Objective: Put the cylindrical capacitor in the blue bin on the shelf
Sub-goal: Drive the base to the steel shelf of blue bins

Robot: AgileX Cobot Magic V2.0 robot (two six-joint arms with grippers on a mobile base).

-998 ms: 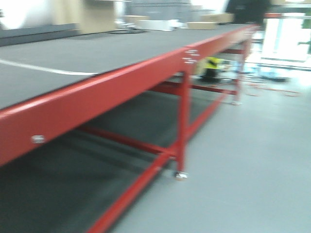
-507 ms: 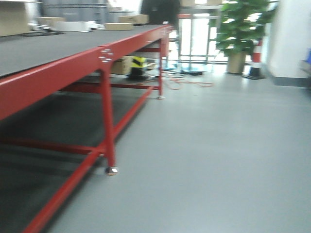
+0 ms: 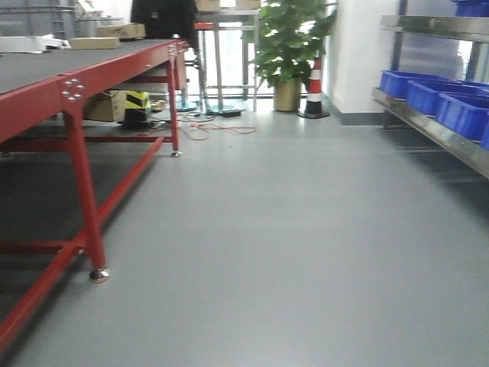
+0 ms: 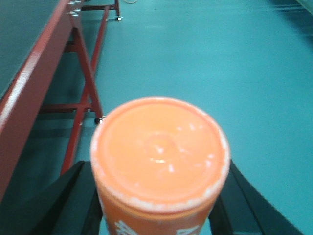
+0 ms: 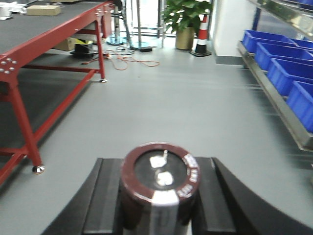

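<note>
The cylindrical capacitor (image 5: 160,183), dark brown with a black top and two silver terminals, stands upright between the black fingers (image 5: 105,196) of my right gripper (image 5: 160,193), which is shut on it. The shelf (image 5: 274,93) runs along the right wall and carries blue bins (image 5: 286,73), well ahead of that gripper. In the front view the shelf (image 3: 435,128) and its blue bins (image 3: 428,95) sit at the right edge. My left gripper (image 4: 159,198) is shut on an orange cylindrical container (image 4: 160,152) with a round lid.
A long red-framed table (image 3: 46,95) with a dark top lines the left side; its leg (image 3: 88,206) stands near me. Grey floor lies between table and shelf. At the far end are a potted plant (image 3: 289,46), a traffic cone (image 3: 314,88) and loose cables (image 3: 202,126).
The front view has swung right: the red table has slid to the left, and the plant, the cone and the shelf with blue bins have come into view.
</note>
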